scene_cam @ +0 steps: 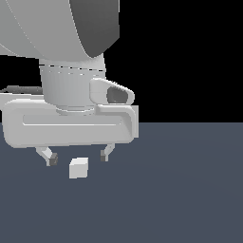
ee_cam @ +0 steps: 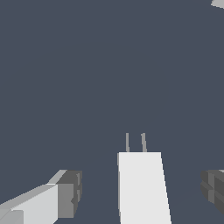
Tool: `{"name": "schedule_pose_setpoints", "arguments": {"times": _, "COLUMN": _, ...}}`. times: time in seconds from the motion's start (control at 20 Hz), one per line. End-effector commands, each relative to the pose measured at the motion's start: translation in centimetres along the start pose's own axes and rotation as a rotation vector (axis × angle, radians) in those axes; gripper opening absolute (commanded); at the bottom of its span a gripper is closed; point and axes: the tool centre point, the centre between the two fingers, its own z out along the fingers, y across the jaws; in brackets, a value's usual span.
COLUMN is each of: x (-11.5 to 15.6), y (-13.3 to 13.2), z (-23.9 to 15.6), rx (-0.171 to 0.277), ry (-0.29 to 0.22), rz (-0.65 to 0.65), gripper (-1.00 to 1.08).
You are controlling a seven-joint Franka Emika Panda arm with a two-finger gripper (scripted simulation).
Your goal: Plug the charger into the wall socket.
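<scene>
While the gripper (scene_cam: 78, 156) hangs low over the flat slate-blue worktop (scene_cam: 190, 190), its jaws stand wide apart and hold nothing, one dark-padded fingertip (ee_cam: 70, 194) to each side of the small plain off-white cube-like charger (scene_cam: 78, 168). In the exterior view the charger sits on the worktop just below and between the fingertips, apparently touching neither. The wrist view shows it as a pale block (ee_cam: 142, 186) with two thin grey prongs (ee_cam: 135, 142) sticking out of its far end, lying nearer the middle of the gap than either pad.

The wall socket cannot be picked out with any confidence. A small pale grey sliver (ee_cam: 217, 3) at the corner of the wrist view may be part of it, but too little shows to tell.

By my reading the grasp has not yet been made, and the risks lie there. If the jaws close while the pads are still above the block's middle, they may pinch only its upper edge and let it tip or squirt out. If one pad meets the block before the other, it may be pushed sideways or turned, leaving the prongs skewed. A skewed grip would matter later, since the prongs must line up squarely with the socket's face to enter.
</scene>
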Motion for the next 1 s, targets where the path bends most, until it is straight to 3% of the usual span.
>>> {"name": "schedule_pose_setpoints", "arguments": {"times": 0.0, "x": -0.35, "y": 0.0, "z": 0.88, "rx": 0.0, "ry": 0.0, "rz": 0.0, "gripper": 1.0}}
{"name": "schedule_pose_setpoints", "arguments": {"times": 0.3, "x": -0.65, "y": 0.0, "z": 1.71, "rx": 0.0, "ry": 0.001, "rz": 0.0, "gripper": 1.0}}
{"name": "schedule_pose_setpoints", "arguments": {"times": 0.35, "x": -0.65, "y": 0.0, "z": 1.71, "rx": 0.0, "ry": 0.001, "rz": 0.0, "gripper": -1.0}}
{"name": "schedule_pose_setpoints", "arguments": {"times": 0.95, "x": -0.56, "y": -0.05, "z": 1.62, "rx": 0.0, "ry": 0.001, "rz": 0.003, "gripper": -1.0}}
